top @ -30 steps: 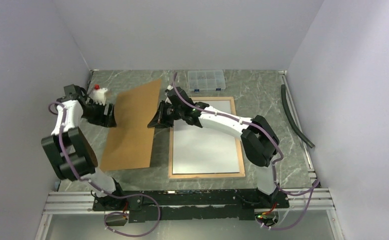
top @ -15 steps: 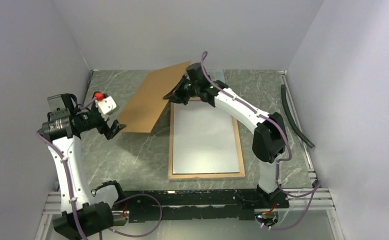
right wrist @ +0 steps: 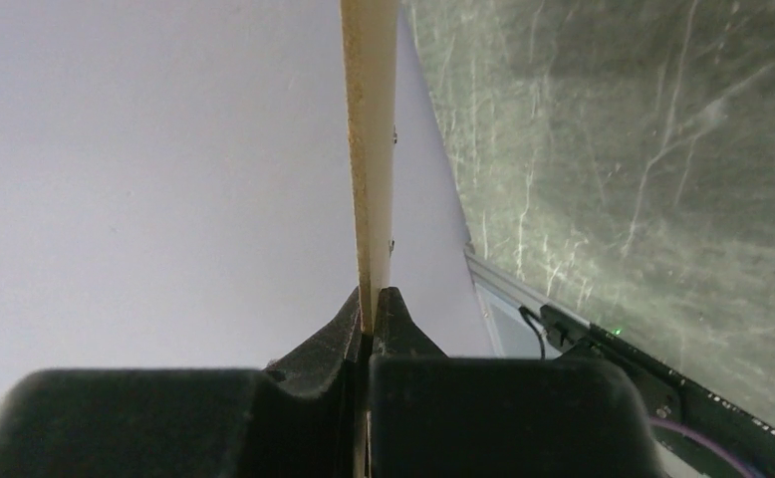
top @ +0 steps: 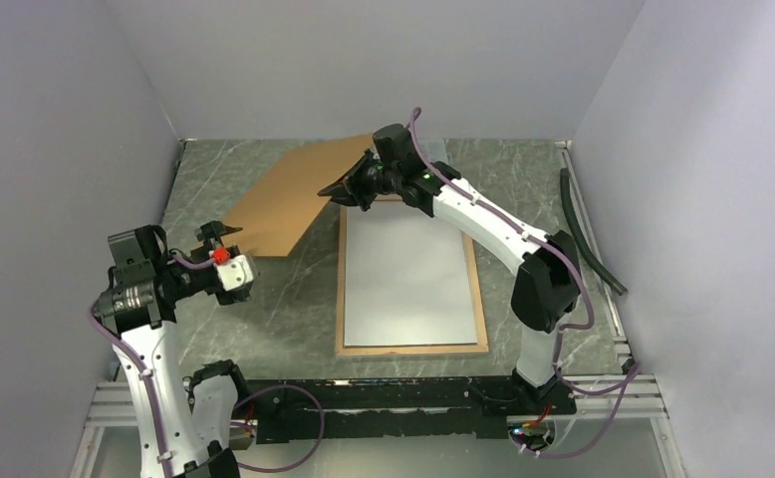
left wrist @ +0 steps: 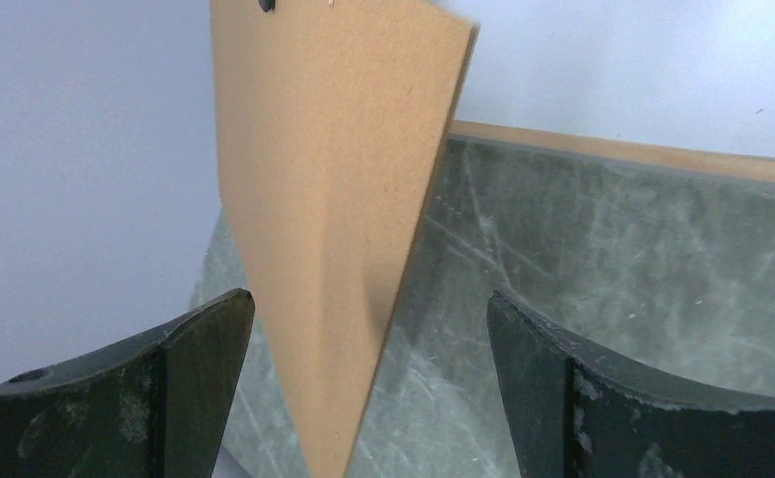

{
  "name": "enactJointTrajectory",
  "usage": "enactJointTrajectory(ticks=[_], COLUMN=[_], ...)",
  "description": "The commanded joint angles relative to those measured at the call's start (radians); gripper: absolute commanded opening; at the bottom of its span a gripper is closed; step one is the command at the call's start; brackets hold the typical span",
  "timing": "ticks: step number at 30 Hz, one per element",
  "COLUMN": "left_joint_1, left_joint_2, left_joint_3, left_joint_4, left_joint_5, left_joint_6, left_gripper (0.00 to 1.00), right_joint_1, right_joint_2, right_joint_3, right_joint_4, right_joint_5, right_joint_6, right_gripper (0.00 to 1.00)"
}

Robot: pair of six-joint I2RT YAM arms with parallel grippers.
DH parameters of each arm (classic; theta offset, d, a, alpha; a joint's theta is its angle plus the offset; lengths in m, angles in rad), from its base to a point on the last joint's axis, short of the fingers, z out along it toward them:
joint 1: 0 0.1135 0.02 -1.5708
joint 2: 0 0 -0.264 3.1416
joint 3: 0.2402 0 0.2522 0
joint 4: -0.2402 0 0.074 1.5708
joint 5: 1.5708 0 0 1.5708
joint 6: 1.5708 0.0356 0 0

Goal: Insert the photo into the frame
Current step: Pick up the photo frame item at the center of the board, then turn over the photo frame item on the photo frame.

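The frame [top: 481, 299] lies flat on the table with its light wood back up. The photo [top: 408, 279] lies inside it, white back up. Both also show in the left wrist view, the frame [left wrist: 643, 154] and the photo [left wrist: 652, 80]. My right gripper [top: 352, 185] is shut on the right edge of the brown backing board [top: 289, 199] and holds it tilted above the table, left of the frame. In the right wrist view the gripper [right wrist: 372, 299] pinches the board's thin edge [right wrist: 369, 149]. My left gripper [top: 214, 232] is open by the board's near-left corner, and that corner [left wrist: 334, 199] shows between its fingers [left wrist: 369, 299].
A clear plastic compartment box [top: 435, 149] sits at the back, partly hidden by the right arm. A black hose [top: 588, 234] lies along the right side. Grey walls close in on the left, back and right.
The left gripper, at the board's left edge a second ago, has moved up and is now open at the board's near-left corner. The right gripper has lifted the board and carried it toward the back.
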Motion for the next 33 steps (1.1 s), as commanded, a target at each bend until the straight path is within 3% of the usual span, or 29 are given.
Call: enactJointTrajectory(ticks=[1,5,8,10,12,14,15,17,19,20,21,24,26,28,30,33], left_joint_1=[-0.01,-0.012,-0.014,-0.017,-0.018,-0.018,-0.018,-0.017,-0.018,-0.018,-0.018,-0.018,-0.017,-0.018,-0.018,-0.017], left_joint_2=[-0.018,-0.052,-0.044,-0.038,-0.042,-0.064,-0.074,-0.093,-0.103,-0.104,-0.102,-0.085,-0.07,-0.059,-0.048,-0.031], left_joint_3=[-0.064,-0.127,-0.129,-0.129,-0.14,-0.162,-0.178,-0.201,-0.211,-0.208,-0.202,-0.172,-0.148,-0.127,-0.11,-0.081], left_joint_4=[0.175,0.287,0.308,0.336,0.387,0.463,0.503,0.554,0.576,0.573,0.572,0.544,0.523,0.497,0.432,0.357], left_joint_5=[0.004,-0.02,-0.014,-0.023,-0.034,-0.044,-0.046,-0.044,-0.036,-0.032,-0.03,-0.026,-0.017,0.002,0.029,0.059], left_joint_6=[0.076,0.086,0.073,0.052,0.027,0.003,-0.019,-0.033,-0.034,-0.027,-0.028,-0.024,-0.046,-0.064,-0.026,0.028], left_gripper=[0.9,0.84,0.71,0.58,0.37,0.09,0.03,0.03,0.03,0.03,0.03,0.03,0.03,0.03,0.03,0.03], right_joint_1=[0.013,0.033,0.054,0.066,0.076,0.084,0.085,0.085,0.083,0.081,0.077,0.055,0.036,0.044,0.047,0.051], right_joint_2=[-0.133,-0.16,-0.171,-0.167,-0.164,-0.171,-0.172,-0.174,-0.179,-0.176,-0.17,-0.158,-0.153,-0.185,-0.286,-0.45], right_joint_3=[-0.016,-0.05,-0.08,-0.086,-0.092,-0.11,-0.114,-0.116,-0.105,-0.089,-0.063,0.04,0.155,0.266,0.208,-0.021], right_joint_4=[0.181,0.203,0.232,0.235,0.228,0.229,0.23,0.205,0.182,0.155,0.126,-0.028,-0.22,-0.403,-0.409,-0.268], right_joint_5=[-0.067,-0.088,-0.099,-0.124,-0.143,-0.159,-0.169,-0.191,-0.203,-0.216,-0.233,-0.301,-0.34,-0.191,-0.148,-0.085], right_joint_6=[0.062,0.07,0.082,0.078,0.063,0.044,0.028,-0.014,-0.087,-0.132,-0.2,-0.512,-0.78,-1.062,-1.259,-1.505], right_gripper=[0.0,0.0,0.0,0.0,0.0,0.0,0.0,0.01,0.18,0.35,0.44,0.65,0.71,0.74,0.75,0.78])
